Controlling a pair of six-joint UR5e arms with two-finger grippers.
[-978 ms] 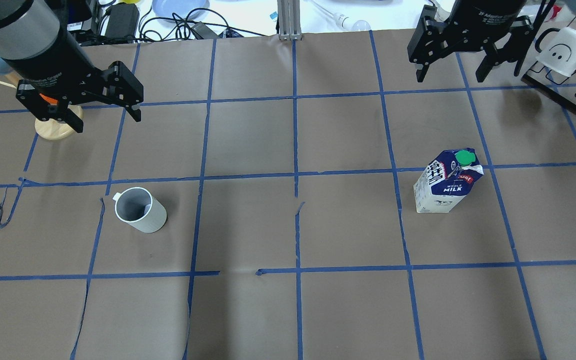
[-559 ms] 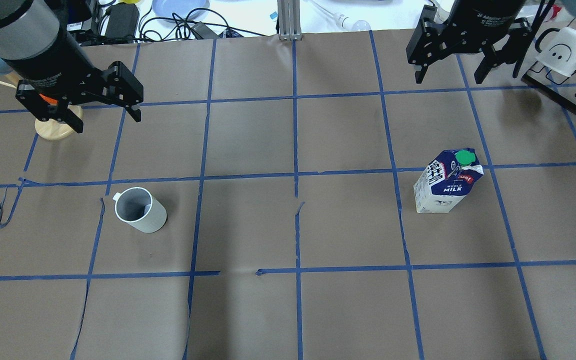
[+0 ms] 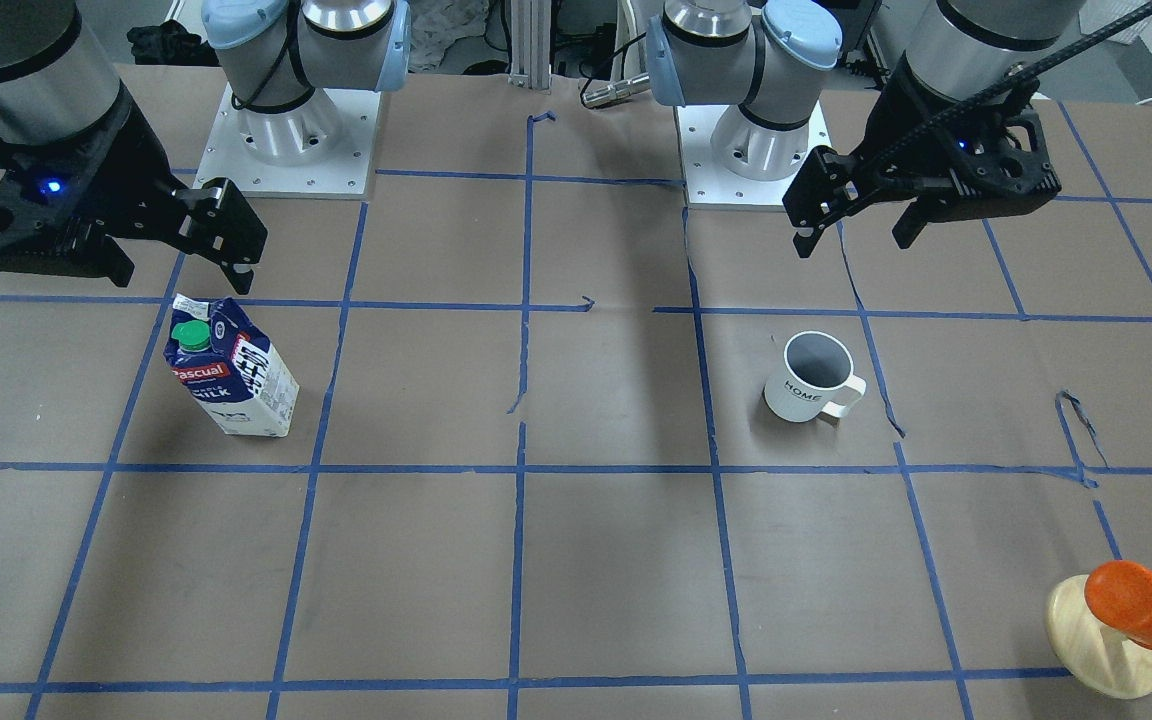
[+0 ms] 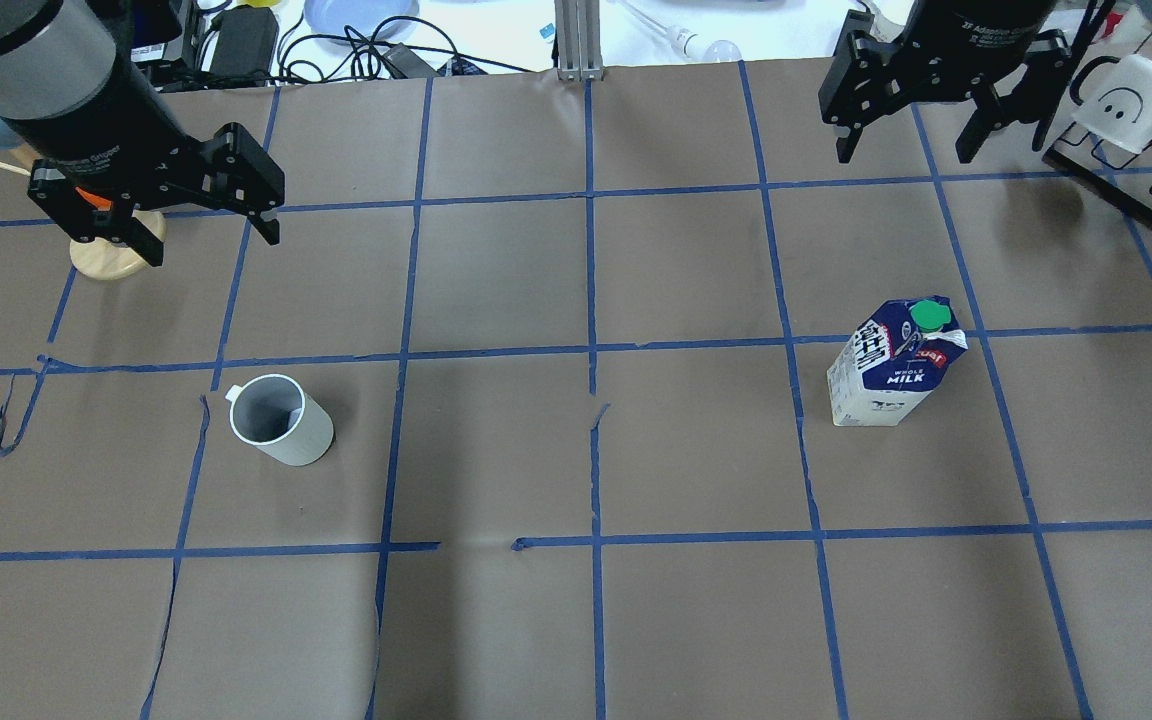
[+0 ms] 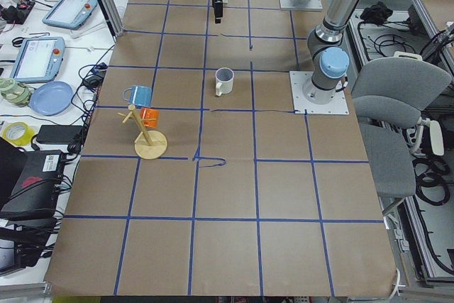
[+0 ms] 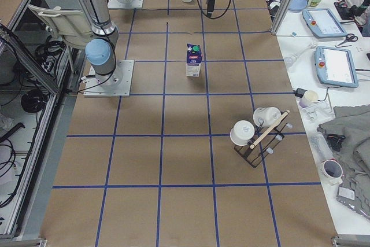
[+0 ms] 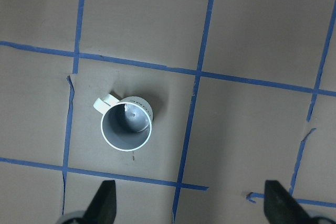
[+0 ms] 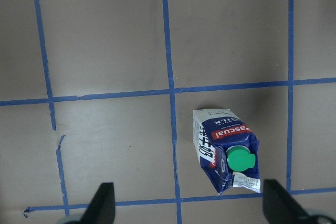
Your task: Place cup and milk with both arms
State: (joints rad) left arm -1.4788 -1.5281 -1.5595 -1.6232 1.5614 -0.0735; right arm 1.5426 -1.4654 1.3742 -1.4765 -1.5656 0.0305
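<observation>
Approach step, by the look of it: the left gripper (image 4: 211, 238) and right gripper (image 4: 904, 152), both wide open and empty, must next descend over the cup (image 4: 281, 420) and milk (image 4: 891, 372).

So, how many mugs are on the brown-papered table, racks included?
5: the cup alone; blue mug and orange mug on the wooden tree; smiley mug and plain white mug on the black rack. Others may be hidden.

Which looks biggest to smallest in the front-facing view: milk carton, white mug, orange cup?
1. Milk carton, clearly largest.
2. White mug and orange cup look about alike; the orange cup sits nearer the camera, so I won't rank them.
</observation>
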